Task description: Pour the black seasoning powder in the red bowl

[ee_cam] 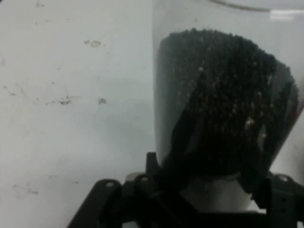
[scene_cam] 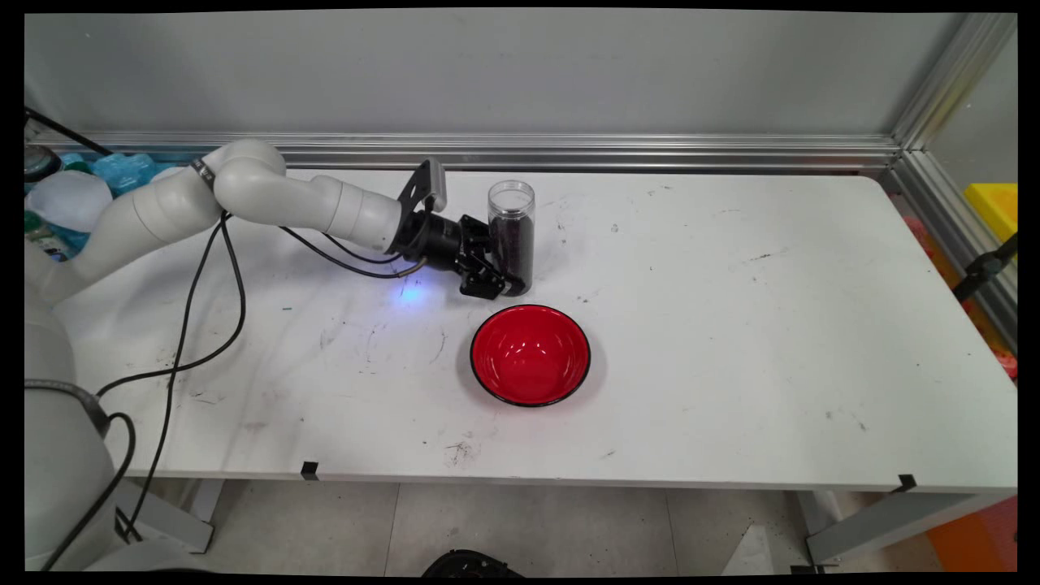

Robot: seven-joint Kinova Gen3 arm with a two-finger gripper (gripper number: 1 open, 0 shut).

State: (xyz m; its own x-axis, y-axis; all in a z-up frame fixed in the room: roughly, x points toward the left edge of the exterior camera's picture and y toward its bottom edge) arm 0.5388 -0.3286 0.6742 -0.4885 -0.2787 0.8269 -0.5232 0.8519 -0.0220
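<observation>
Hand: the black two-finger hand (scene_cam: 505, 272) lies low and nearly level with the bench (scene_cam: 731, 325), reaching in from the left; its fingers stand on either side of the jar's lower half; in the hand view the jar fills the space between them right down to the linkage; it reads as clenched on the jar, though the contact of the pads themselves is hidden behind the dark contents

Jar: a clear cylindrical jar (scene_cam: 512, 236), upright, open or clear-topped at its rim, filled most of the way with small dark grains (ee_cam: 223, 95); its top band is empty; its base appears to rest on the bench, or so close above it that I cannot tell which

Bowl: a red bowl (scene_cam: 530, 354) with a black rim sits on the bench just in front of the jar and the hand, near but apart from both; its inside shows nothing but red

Step in hand: judged from the pose, this is the grasp itself, the hand closed about the jar low on its side with the jar not clearly lifted

Surroundings: black cables (scene_cam: 203, 325) hang from the arm to the bench's left part; the bench surface is scuffed and marked
</observation>
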